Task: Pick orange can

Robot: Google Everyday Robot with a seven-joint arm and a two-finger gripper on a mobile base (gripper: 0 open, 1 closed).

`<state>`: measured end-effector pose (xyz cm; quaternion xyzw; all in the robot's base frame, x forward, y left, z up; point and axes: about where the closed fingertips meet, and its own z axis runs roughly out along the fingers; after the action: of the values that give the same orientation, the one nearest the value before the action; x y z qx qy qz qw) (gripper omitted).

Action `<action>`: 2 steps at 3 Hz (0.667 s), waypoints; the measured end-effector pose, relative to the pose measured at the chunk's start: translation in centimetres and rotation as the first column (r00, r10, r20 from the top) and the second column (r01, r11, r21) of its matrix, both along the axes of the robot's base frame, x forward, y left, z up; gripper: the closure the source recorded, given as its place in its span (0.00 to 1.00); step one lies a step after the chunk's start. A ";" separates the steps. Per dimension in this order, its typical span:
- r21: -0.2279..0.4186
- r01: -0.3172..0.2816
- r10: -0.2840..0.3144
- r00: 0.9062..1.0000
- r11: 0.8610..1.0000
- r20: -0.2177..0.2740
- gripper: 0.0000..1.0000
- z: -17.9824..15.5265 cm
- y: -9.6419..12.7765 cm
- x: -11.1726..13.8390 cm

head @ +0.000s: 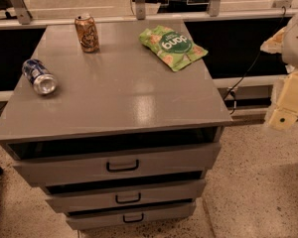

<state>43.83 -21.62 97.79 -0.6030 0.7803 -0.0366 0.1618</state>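
So the orange can (87, 32) is standing upright near the back left of the grey cabinet top (124, 93). A blue-and-silver can (38, 76) lies on its side by the left edge, open end facing the front. A green snack bag (172, 47) sits flat at the back right. Three drawers (122, 166) below, black handles. The gripper (287, 105) hangs off the cabinet's right side, well apart from the orange can.

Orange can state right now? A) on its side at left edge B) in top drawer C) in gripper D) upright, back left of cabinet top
D: the orange can stands upright at the back left of the cabinet top, while the gripper hangs off the cabinet's right side, well apart from it.
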 end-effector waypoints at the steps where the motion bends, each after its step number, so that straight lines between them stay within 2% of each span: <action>1: 0.000 0.000 0.000 1.000 1.000 0.000 0.00 0.0 0.0 0.0; 2: 0.058 -0.014 0.013 1.000 0.998 0.019 0.00 -1.1 1.0 2.8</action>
<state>46.63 -20.62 96.70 -0.6029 0.7754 -0.0184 0.1869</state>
